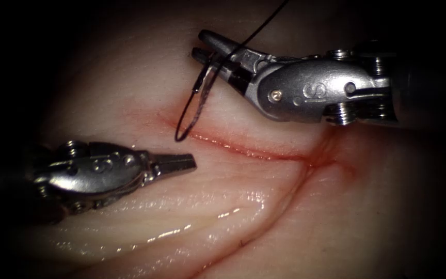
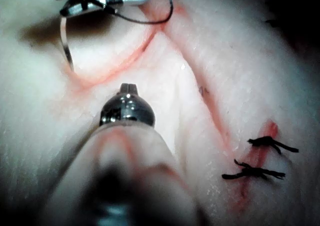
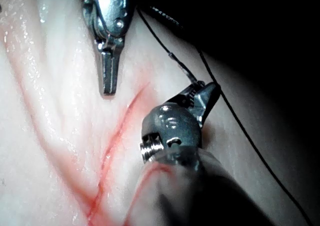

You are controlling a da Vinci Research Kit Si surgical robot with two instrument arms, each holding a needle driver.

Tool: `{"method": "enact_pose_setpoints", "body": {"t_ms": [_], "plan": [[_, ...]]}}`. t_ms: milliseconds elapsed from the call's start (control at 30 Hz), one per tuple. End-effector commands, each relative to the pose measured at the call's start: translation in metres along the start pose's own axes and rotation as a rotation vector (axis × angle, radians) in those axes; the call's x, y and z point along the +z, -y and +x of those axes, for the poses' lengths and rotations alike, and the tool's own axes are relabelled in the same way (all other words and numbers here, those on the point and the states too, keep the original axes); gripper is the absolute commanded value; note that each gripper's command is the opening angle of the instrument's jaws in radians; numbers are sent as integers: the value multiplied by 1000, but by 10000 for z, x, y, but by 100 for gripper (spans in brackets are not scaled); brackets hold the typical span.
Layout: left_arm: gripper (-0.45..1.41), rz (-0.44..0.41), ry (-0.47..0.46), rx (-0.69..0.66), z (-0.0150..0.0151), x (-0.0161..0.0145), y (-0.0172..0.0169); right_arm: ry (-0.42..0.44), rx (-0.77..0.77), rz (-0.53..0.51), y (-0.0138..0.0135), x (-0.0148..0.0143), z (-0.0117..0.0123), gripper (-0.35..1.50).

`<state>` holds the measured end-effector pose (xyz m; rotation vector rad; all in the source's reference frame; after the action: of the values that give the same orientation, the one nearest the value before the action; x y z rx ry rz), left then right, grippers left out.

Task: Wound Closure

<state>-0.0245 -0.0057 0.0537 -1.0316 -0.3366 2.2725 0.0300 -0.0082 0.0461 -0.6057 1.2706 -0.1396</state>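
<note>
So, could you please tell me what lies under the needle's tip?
The needle, held by the right tool near its thread end, points at the cut's left end. Contact cannot be judged.

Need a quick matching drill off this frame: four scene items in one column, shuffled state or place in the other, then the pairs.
Column 1
1. right tool
2. left tool
3. needle
4. tied stitches

Column 2
A. black knots across a cut, seen in the left wrist view
B. jaws shut, holding nothing, over the tissue left of the cut
C. curved, hanging from the jaws, tip near the cut's left end
D. grips the needle near its thread end

Pairs: 1-D, 2-B, 3-C, 4-A
</note>
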Motion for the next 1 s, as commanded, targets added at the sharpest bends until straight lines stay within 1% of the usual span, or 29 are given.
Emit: {"method": "enact_pose_setpoints", "body": {"t_ms": [33, 267, 467, 633, 700, 800, 1000], "plan": [[-21, -3, 0, -8, 2, 5, -1, -1, -12, 9, 12, 14, -3, -35], [-23, -13, 6, -3, 10, -11, -7, -4, -90, 9, 49, 17, -7, -35], [-25, -30, 16, 9, 0, -29, -4, -1, -130, 16, 79, 9, -11, -35], [-27, -36, 40, 25, -11, -39, 4, 18, -155, 27, 91, 3, -20, -35], [-27, -32, 43, 29, -14, -41, 8, 27, -141, 36, 97, 0, -25, -35], [-27, -28, 43, 36, -17, -40, 12, 32, -117, 41, 104, -2, -34, -35], [-23, -21, 51, 36, -19, -35, 14, 55, -77, 68, 108, -3, -45, -35]]}}
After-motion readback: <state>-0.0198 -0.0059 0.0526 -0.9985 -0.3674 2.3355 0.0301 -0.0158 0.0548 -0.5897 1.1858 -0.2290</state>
